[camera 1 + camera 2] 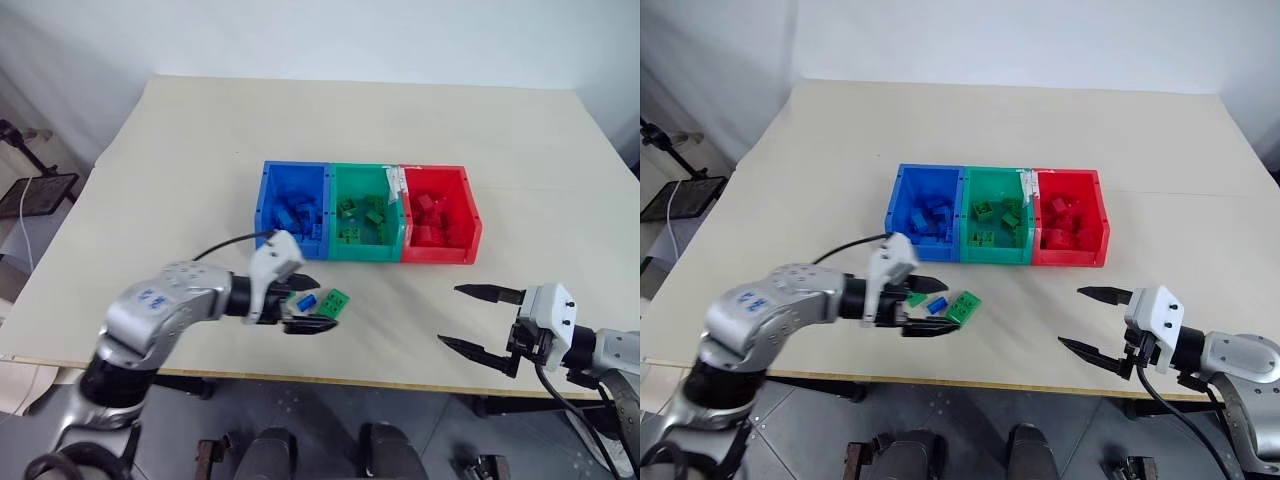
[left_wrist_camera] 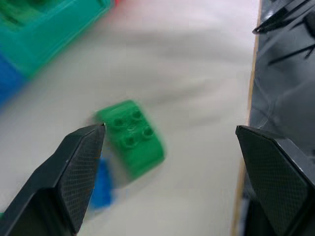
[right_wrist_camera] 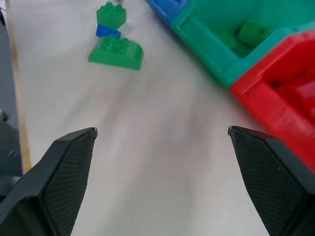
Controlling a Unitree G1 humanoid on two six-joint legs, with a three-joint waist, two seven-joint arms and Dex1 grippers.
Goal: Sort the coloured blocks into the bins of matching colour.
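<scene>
Your left end effector (image 1: pixel 305 302) is hovering low over the desk (image 1: pixel 200 150) with its fingers spread wide apart, gripping nothing. Three loose blocks are lying just in front of the bins, right at that end effector: an oblong green block (image 1: pixel 334 301) is sitting between the two fingertips as the left wrist view shows it, a small blue block (image 1: pixel 307 300) is lying just beside it, and another green block (image 1: pixel 916 297) is showing partly behind the upper finger. None of them is touching a finger as far as you can tell.

Your right end effector (image 1: pixel 478 320) is hanging near the desk's front edge, well apart from the loose blocks, with its fingers also standing wide apart and empty.

The blue bin (image 1: pixel 262 205), the green bin (image 1: pixel 333 215) and the red bin (image 1: pixel 470 215) are standing side by side, touching, each already holding blocks of its own colour.
</scene>
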